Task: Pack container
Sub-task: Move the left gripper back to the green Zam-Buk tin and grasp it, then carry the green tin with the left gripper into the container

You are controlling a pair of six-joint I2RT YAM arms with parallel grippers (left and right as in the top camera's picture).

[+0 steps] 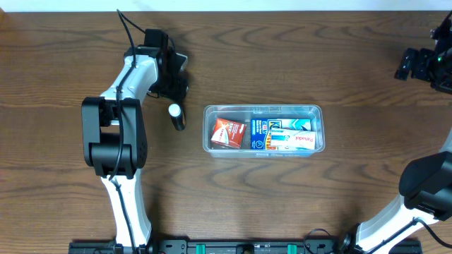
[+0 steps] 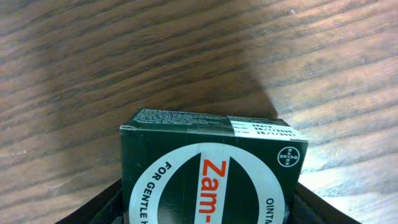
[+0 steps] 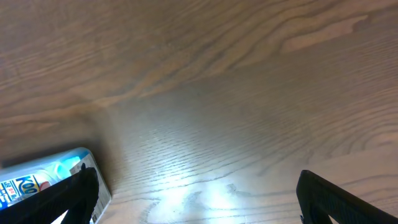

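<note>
Dark wood-grain bench (image 1: pixel 296 204) from edge to edge, and all the action is on the left side of it. The left gripper (image 1: pixel 173 91) is down low over a green ointment box (image 2: pixel 211 177), with one jaw on each flank of it. In the left wrist view the printed face with its white ring and red "Zam-" lettering sits in the lower middle of the frame, and a dark jaw shows in each lower corner. They look right up against the cardboard, but I cannot tell whether they are truly pinching it or just bracketing it. Taking it across the narrow sides makes sense, since that looks like the one span the jaws can cover squarely.

Over to the right gripper (image 3: pixel 196 202): jaws spread wide, nothing between them, parked high at the far right corner. My read is that it is keeping out of the way.

Now the container (image 1: pixel 263 107). It sits mid-bench, well apart from the left arm, with its long side running left to right. It is a clear, shallow tub with rounded corners and a raised rim, so you can see straight through the walls. Already inside are a red carton (image 1: pixel 228 132) at the left end, blue-and-white cartons (image 1: pixel 272 128) in the middle and a white box (image 1: pixel 301 141) lying flat at the right. It's getting crowded in there. Any free space looks slim, so the green ointment box will need a tidy line in.
</note>
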